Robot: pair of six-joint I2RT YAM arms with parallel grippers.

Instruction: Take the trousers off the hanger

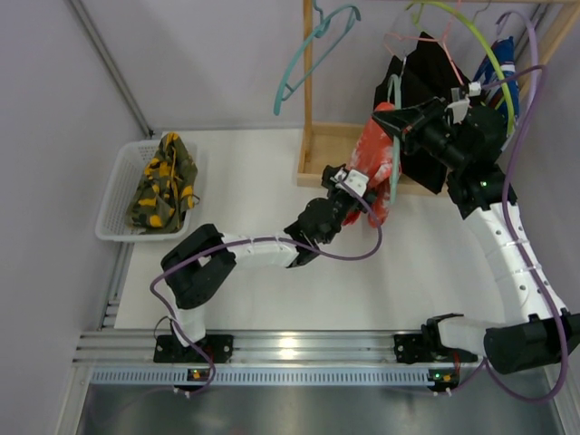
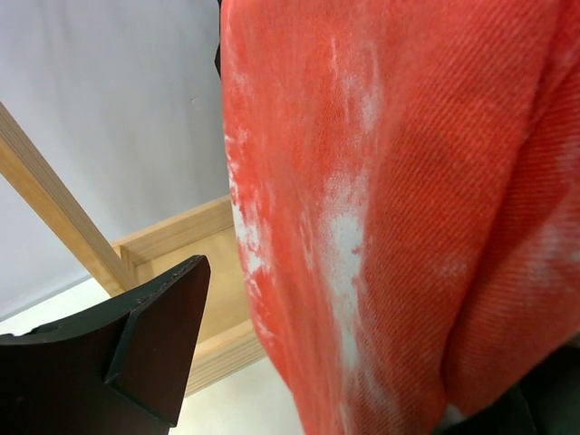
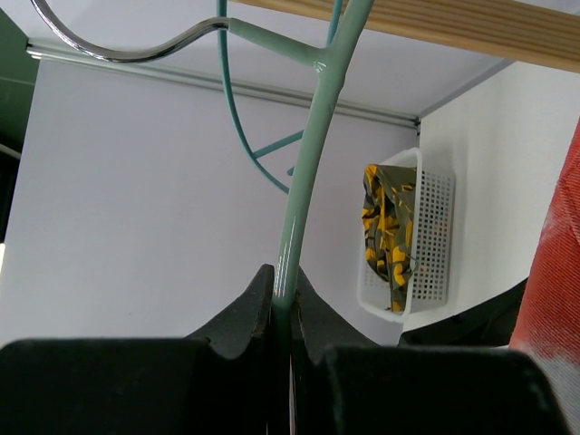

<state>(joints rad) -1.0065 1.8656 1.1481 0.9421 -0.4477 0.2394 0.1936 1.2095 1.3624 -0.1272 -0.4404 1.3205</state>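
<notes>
Where your right gripper sits: jaws pinched shut on the stem of the pale green hanger, holding it steady.
Your left gripper: pressed up to the cloth, one finger standing off it; jaws look spread, with nothing held as far as this tight view shows.
Task's thing: red-orange trousers, draped on that hanger beside the wooden rack.
Step in hand: likely taking hold of the cloth.
Next move: close your left jaws on a fold, then draw it down and off.
Trousers counted: three, namely red-orange, black trousers on the rack, and camouflage trousers in the one basket.
Bare hangers: one teal hanger clearly, others tangled.
</notes>
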